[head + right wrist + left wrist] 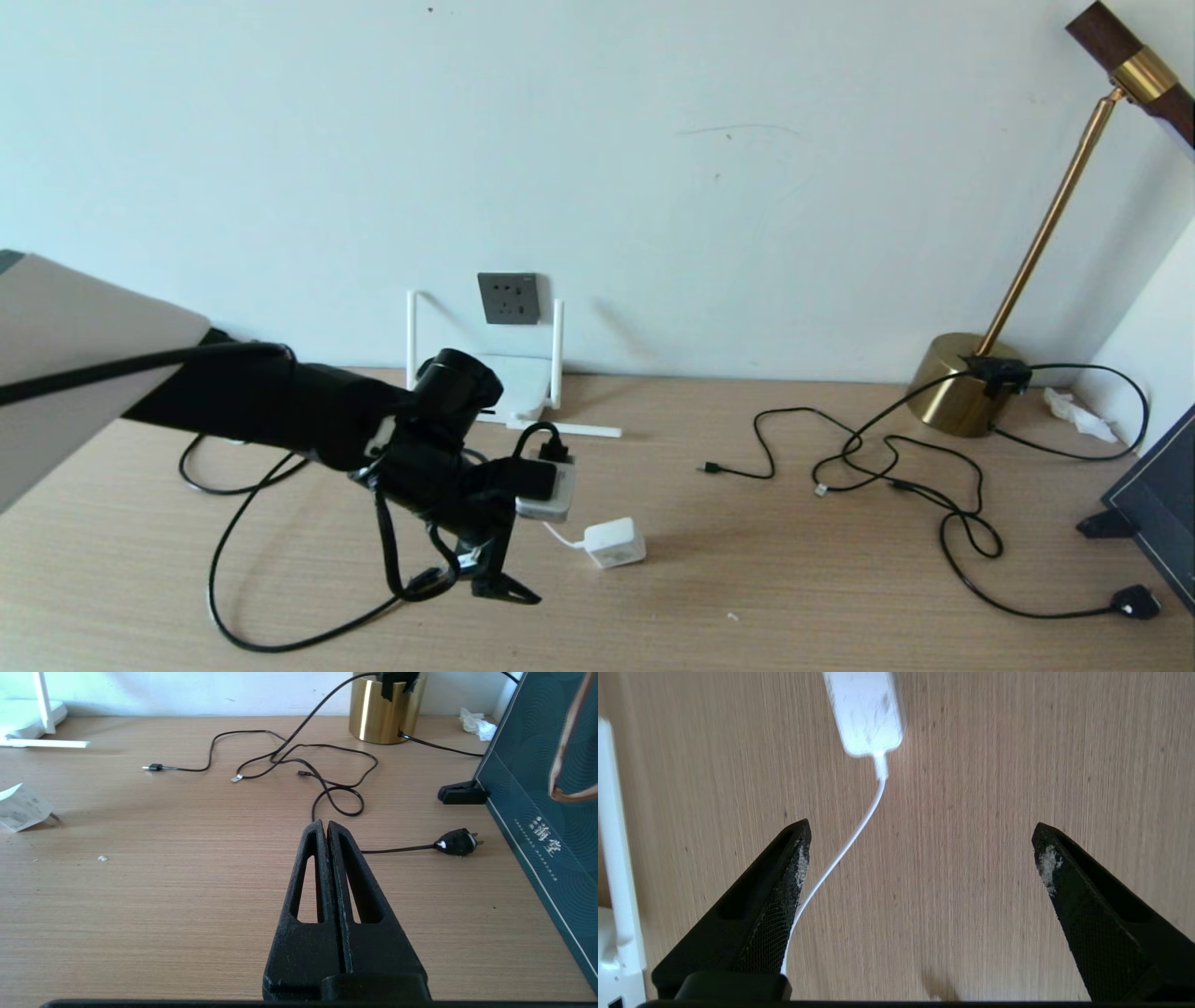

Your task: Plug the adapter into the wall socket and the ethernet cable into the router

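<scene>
The white adapter (614, 543) lies flat on the wooden table, its thin white cord (845, 849) trailing back toward my left gripper (920, 840). That gripper hovers just left of the adapter, open wide with only bare table and the cord between its fingers (509, 588). The dark grey wall socket (509, 297) sits on the wall above the white router (516, 385), which my left arm partly hides. A thick black cable (217, 560), likely the ethernet cable, loops on the table under that arm; its end is hidden. My right gripper (327, 823) is shut and empty, low over the table's right part.
Thin black cables (896, 467) sprawl across the right of the table, one ending in a black plug (1136, 602). A brass lamp base (962, 397) stands at the back right. A dark teal box (537, 812) borders the right edge.
</scene>
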